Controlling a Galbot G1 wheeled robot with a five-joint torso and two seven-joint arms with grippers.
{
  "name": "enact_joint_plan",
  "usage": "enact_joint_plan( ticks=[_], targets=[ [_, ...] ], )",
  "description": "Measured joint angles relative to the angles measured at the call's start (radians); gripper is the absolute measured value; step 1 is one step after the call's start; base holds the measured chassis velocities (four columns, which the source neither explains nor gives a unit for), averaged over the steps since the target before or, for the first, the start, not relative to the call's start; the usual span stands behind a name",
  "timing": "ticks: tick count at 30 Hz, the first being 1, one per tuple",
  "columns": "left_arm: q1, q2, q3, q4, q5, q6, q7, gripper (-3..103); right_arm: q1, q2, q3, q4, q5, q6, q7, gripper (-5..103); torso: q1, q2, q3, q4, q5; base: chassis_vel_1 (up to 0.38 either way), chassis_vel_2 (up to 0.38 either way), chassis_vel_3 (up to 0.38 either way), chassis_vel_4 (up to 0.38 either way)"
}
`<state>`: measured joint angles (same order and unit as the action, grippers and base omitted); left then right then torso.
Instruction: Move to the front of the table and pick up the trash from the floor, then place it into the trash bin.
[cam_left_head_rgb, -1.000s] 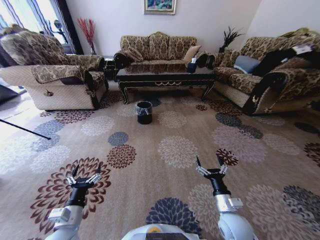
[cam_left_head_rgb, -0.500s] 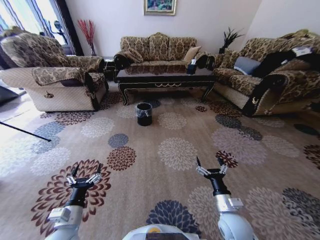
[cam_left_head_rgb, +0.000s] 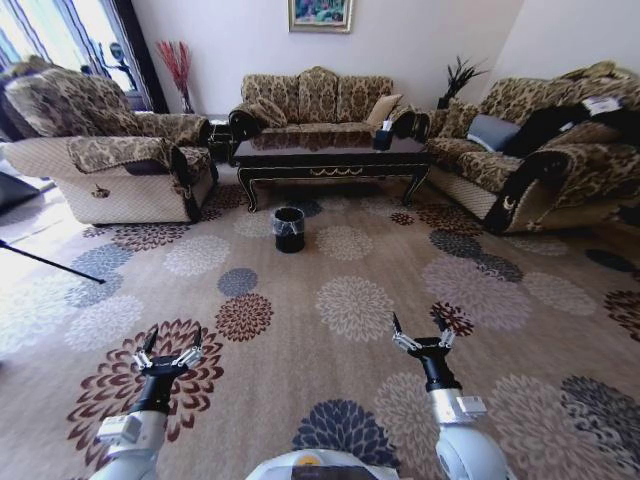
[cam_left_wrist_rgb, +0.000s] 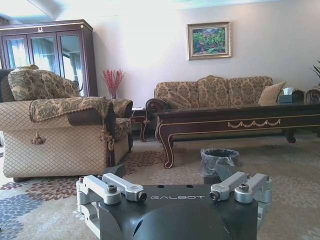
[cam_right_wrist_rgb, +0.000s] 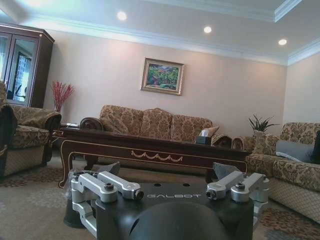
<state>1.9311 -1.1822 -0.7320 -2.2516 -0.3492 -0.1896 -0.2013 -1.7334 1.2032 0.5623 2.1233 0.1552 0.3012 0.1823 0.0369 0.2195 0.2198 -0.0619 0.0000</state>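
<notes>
Fingers (cam_left_head_rgb: 152, 346) spread, both grippers | trash bin (cam_left_head_rgb: 289, 228) well ahead

Black bag-lined trash bin (cam_left_head_rgb: 289, 228) stands upright on floor (cam_left_head_rgb: 330, 300) before table (cam_left_head_rgb: 330, 158).

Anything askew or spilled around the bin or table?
Nothing stands out. The bin stands upright on the carpet before the table, liner in place. No trash can be made out. Left gripper and right gripper hang open, empty.
</notes>
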Motion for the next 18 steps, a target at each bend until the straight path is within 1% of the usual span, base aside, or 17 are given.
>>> enact_joint_plan(
  ticks=[4,7,9,12,18],
  targets=[
    [0.0,0.0,0.0,0.0,0.0,0.0,0.0,100,0.0,0.0,0.0,0.0,0.0,0.0,0.0,100,0.003,0.011,0.007,0.0,0.0,0.0,0.0,0.0,0.0],
    [0.0,0.0,0.0,0.0,0.0,0.0,0.0,100,0.0,0.0,0.0,0.0,0.0,0.0,0.0,100,0.009,0.028,0.019,0.0,0.0,0.0,0.0,0.0,0.0],
    [0.0,0.0,0.0,0.0,0.0,0.0,0.0,100,0.0,0.0,0.0,0.0,0.0,0.0,0.0,100,0.01,0.031,0.021,0.0,0.0001,0.0,0.0,0.0,0.0],
    [0.0,0.0,0.0,0.0,0.0,0.0,0.0,100,0.0,0.0,0.0,0.0,0.0,0.0,0.0,100,0.013,0.047,0.034,0.0,0.0,0.0,0.0,0.0,0.0],
    [0.0,0.0,0.0,0.0,0.0,0.0,0.0,100,0.0,0.0,0.0,0.0,0.0,0.0,0.0,100,0.02,0.067,0.048,0.0,0.0001,0.0,0.0,0.0,0.0]
  ],
)
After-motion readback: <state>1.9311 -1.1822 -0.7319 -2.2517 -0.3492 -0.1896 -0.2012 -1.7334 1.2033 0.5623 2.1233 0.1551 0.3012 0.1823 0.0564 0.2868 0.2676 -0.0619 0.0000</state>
